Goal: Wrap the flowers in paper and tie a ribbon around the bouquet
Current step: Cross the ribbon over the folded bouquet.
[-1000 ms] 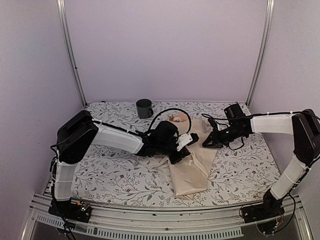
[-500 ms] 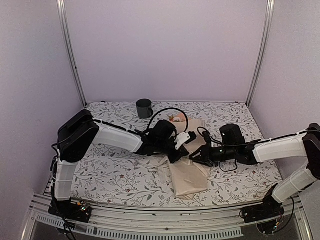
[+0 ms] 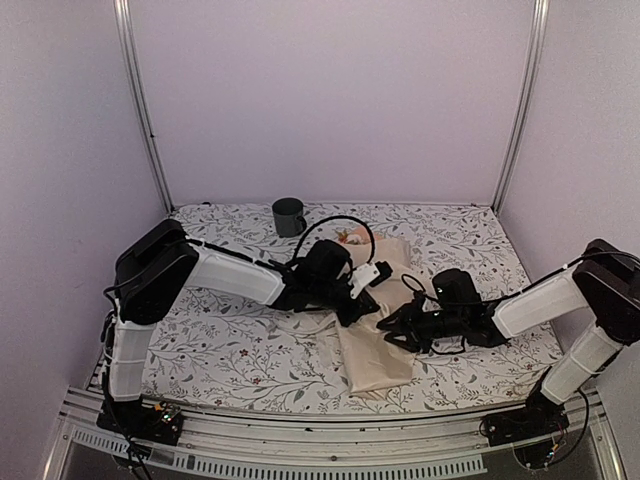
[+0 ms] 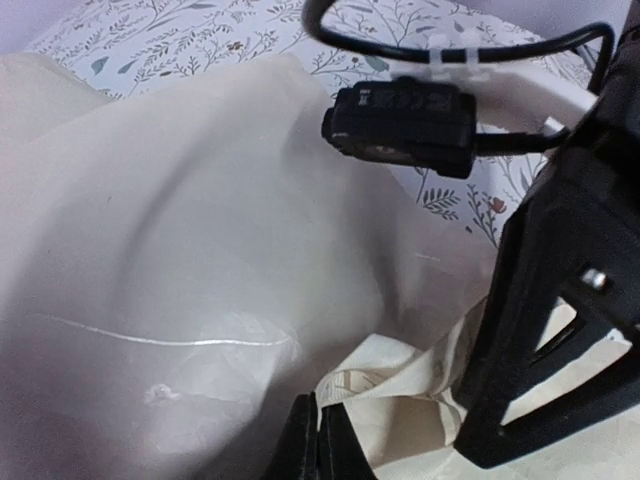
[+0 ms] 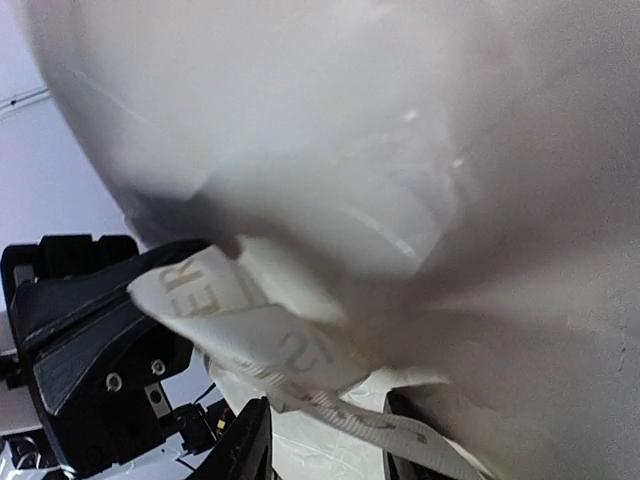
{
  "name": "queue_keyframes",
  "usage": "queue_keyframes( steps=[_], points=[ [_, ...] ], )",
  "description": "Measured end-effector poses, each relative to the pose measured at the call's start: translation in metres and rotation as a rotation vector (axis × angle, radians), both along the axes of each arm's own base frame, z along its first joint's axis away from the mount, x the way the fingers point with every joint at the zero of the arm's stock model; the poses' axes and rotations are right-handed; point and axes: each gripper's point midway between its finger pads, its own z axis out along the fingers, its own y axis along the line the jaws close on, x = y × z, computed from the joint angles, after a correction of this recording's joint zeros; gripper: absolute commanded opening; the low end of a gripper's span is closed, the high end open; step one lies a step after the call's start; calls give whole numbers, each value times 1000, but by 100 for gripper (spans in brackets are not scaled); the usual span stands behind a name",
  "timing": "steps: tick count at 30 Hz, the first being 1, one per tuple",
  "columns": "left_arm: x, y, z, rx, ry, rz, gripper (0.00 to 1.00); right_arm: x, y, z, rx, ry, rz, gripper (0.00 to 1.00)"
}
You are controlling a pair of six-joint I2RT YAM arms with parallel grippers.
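The bouquet lies mid-table as a cream paper bundle, with the flowers poking out at its far end. My left gripper presses down at the bundle's pinched middle. In the left wrist view it is shut on the cream ribbon, against the paper. My right gripper lies low at the bundle's right side. In its own view it is open, and the printed ribbon crosses the gap under the paper.
A dark mug stands at the back of the floral tablecloth. The right wrist's camera and cable hang close over the bundle. Metal frame posts flank the table.
My right arm swung from the back right down to the bundle's near right side, and its jaws opened. The left arm and the bundle stayed put.
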Motion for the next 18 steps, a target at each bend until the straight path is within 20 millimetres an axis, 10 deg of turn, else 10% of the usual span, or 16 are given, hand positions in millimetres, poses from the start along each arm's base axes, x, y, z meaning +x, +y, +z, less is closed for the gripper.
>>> queue_keyframes(
  steps=[9,18],
  points=[
    [-3,5,-9,17,10,0,0,20,4,-9,31,72,-108,37],
    [-4,5,-9,12,12,-5,0,36,-2,-17,32,96,-164,3]
  ],
)
